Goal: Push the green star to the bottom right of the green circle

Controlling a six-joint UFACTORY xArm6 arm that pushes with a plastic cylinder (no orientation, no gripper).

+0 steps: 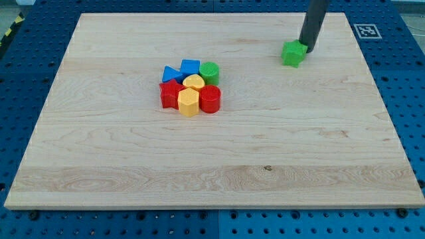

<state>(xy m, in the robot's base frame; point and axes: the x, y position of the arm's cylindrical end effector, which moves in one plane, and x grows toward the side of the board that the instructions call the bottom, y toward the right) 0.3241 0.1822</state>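
Observation:
The green star (292, 54) lies on the wooden board (212, 166) at the view's upper right. My tip (307, 48) rests right against the star's upper right side. The green circle (210, 70) sits far to the star's left, at the upper right of a tight cluster of blocks near the board's middle left.
The cluster holds a blue triangle (170, 74), a blue block (190, 68), a yellow block (194, 82), a red star (170, 93), a yellow hexagon (188, 102) and a red cylinder (210, 98). A fiducial tag (364, 30) sits at the board's top right corner.

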